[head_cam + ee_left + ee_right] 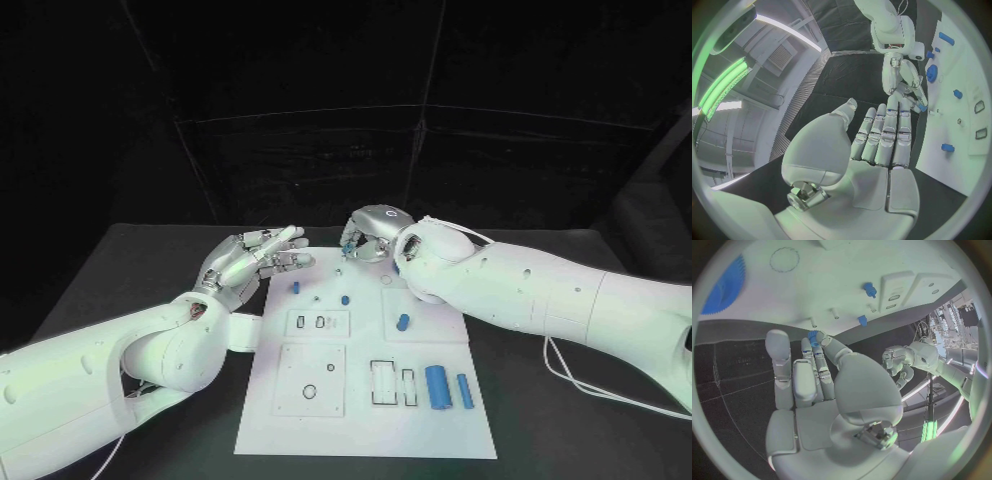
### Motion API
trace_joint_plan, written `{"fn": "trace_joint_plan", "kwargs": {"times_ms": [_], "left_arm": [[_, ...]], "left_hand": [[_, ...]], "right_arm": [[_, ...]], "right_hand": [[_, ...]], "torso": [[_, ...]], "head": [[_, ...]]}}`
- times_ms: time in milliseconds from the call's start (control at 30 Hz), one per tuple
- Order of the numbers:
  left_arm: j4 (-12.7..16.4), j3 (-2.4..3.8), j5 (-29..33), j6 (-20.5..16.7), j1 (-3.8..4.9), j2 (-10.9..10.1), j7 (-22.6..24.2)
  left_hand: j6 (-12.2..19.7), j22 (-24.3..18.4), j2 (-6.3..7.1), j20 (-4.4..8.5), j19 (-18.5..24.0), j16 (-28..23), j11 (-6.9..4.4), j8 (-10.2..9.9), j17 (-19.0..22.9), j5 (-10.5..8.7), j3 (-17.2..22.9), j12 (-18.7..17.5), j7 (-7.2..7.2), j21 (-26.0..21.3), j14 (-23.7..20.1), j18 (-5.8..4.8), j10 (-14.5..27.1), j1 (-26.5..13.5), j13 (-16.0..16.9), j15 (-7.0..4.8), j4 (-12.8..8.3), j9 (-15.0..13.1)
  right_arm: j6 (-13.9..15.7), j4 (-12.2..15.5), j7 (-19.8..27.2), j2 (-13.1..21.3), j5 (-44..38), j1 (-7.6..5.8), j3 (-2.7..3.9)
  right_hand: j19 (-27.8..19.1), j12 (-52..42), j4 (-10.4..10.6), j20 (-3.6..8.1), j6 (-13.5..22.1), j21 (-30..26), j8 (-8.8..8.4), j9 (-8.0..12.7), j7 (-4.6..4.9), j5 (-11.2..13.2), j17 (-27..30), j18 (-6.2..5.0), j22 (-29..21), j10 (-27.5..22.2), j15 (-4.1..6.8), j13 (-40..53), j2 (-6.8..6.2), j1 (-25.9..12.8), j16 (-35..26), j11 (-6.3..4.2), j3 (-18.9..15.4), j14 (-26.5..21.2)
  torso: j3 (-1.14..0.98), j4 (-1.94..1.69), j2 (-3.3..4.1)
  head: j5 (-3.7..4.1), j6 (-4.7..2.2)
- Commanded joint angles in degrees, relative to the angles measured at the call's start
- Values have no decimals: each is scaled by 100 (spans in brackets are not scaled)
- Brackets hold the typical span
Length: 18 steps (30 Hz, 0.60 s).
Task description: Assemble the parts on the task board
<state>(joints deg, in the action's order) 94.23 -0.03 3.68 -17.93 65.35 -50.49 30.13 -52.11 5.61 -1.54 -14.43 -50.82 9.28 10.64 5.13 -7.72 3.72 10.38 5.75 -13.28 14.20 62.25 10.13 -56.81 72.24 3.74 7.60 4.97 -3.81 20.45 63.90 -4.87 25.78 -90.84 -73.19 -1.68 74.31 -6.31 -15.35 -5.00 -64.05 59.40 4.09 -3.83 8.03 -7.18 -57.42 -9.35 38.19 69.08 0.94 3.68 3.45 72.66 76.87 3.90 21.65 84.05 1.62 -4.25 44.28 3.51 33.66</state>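
The white task board (368, 420) lies in the middle of the black table. At its far edge my right hand (372, 232) pinches a small blue part (348, 246) between thumb and fingertips; the right wrist view shows that part (813, 337) at the fingertips, just off the board's edge (817, 300). My left hand (260, 258) hovers at the board's far left corner, fingers straight and apart, holding nothing; in the left wrist view the fingertips point toward the right hand (901, 75). Small blue parts (294, 287) (345, 297) (404, 321) sit on the board's far half.
Two blue cylinders (437, 387) (464, 390) lie side by side on the board's near right, next to rectangular slots (384, 382). A blue toothed gear (729, 280) sits on the board. A white cable (606, 385) trails on the table under my right arm.
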Motion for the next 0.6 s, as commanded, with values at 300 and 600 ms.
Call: {"fn": "trace_joint_plan", "kwargs": {"times_ms": [300, 600], "left_arm": [[18, 3, -9, 62, 12, 7, 34], [-38, 3, -9, 65, 13, 2, 28]], "left_hand": [[-10, -5, -26, 11, -35, -35, 18, -26, -5, 16, 8, -16, -76, -29, 11, 42, -14, 22, -9, 31, -40, 8], [-8, -7, -25, 11, -36, -37, 19, -29, -6, 16, 10, -18, -77, -30, 12, 42, -12, 24, -10, 32, -45, 8]], "right_arm": [[-324, -139, -128, -123, 1, -30, 5], [-490, -186, -210, -161, -57, -32, 4]], "right_hand": [[-18, 37, -1, -20, -5, 39, 4, -5, 39, -13, 8, 46, 7, -7, -29, 5, -69, -1, 19, 43, 49, 101], [-26, 45, 6, -23, 1, 44, -1, -5, 41, -2, 2, 45, 9, -11, -31, 6, -85, -7, 24, 46, 79, 101]], "torso": [[-3, -8, 36], [-2, -1, 43]], "head": [[-9, 3], [-23, -23]]}}
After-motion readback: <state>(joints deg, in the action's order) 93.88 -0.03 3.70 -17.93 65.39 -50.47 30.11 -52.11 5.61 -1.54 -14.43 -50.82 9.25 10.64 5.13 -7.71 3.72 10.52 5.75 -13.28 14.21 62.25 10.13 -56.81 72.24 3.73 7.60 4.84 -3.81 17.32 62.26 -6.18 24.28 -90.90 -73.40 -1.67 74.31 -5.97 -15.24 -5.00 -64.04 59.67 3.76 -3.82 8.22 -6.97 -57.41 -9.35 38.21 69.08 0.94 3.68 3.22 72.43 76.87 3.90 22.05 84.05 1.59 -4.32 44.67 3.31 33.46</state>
